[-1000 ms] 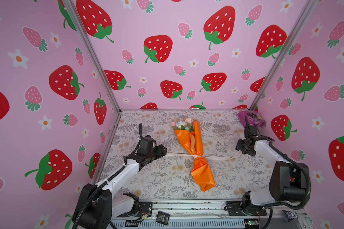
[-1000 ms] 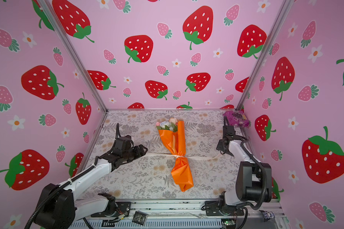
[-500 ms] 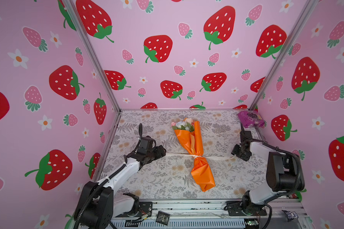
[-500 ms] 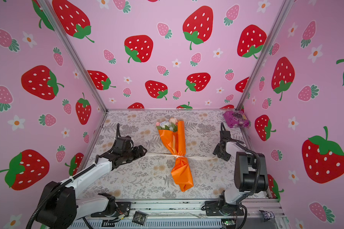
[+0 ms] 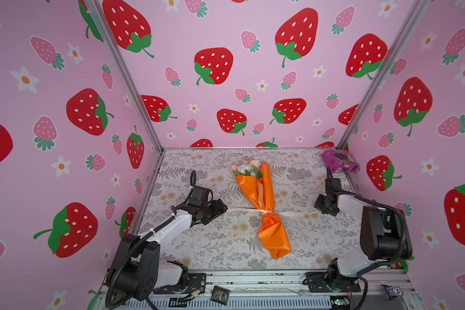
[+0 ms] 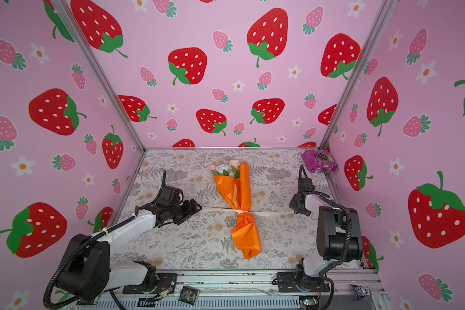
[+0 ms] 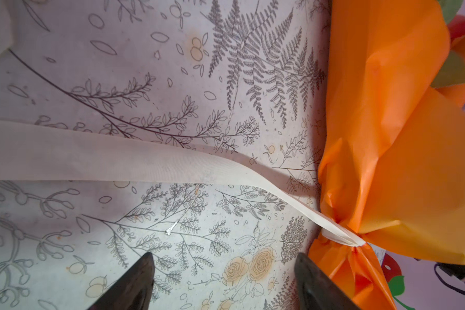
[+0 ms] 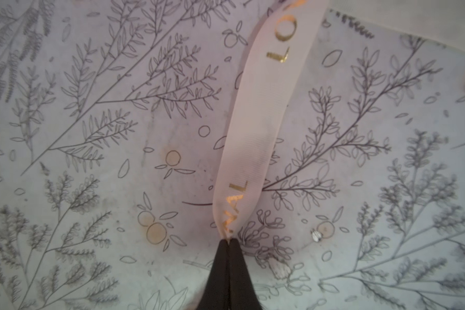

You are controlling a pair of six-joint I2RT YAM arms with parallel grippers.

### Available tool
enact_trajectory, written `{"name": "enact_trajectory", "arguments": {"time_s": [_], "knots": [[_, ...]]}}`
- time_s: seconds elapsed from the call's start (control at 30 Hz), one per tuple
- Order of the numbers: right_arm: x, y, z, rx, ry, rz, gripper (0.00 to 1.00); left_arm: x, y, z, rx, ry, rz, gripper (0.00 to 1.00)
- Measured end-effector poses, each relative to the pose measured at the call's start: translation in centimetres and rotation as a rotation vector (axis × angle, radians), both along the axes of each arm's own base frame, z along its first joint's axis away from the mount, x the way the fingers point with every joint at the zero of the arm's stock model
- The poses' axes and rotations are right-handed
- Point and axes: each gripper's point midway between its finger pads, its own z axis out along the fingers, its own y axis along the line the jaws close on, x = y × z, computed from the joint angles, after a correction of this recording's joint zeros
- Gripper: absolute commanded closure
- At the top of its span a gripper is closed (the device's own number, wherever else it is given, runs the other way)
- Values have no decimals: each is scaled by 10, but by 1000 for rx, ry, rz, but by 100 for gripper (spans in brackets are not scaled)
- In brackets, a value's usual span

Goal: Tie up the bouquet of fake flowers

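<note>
The bouquet of fake flowers [image 5: 263, 198] [image 6: 239, 198] lies mid-mat in orange wrapping paper, its rose heads [image 5: 246, 169] pointing to the back wall. A cream ribbon [image 7: 145, 163] is knotted round its narrow waist [image 5: 265, 212], with one end running left and one right along the mat. My left gripper [image 5: 222, 208] [image 7: 223, 257] hovers open by the left end, with nothing between its fingers. My right gripper [image 5: 318, 208] [image 8: 228, 241] is shut on the tip of the right ribbon end [image 8: 255, 128], which carries gold letters.
A small purple packet [image 5: 338, 161] [image 6: 318, 161] lies in the back right corner, behind the right arm. Pink strawberry-print walls close the floral mat [image 5: 226, 241] on three sides. A metal rail [image 5: 253, 279] runs along the front edge.
My right gripper has closed on the tip of the right ribbon end, and its arm has lowered it to the mat. The left gripper has come down a little, and the bouquet has stayed put.
</note>
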Motion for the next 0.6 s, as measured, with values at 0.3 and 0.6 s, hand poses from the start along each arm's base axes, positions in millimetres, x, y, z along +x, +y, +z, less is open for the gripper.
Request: {"name": "enact_trajectory", "arguments": {"time_s": [0.3, 0.6], "knots": [[5, -15, 39, -81, -113, -27, 100, -4, -2, -15, -51, 98, 85, 19], [6, -20, 72, -130, -239, -12, 100, -9, -9, -17, -54, 123, 110, 20]]}}
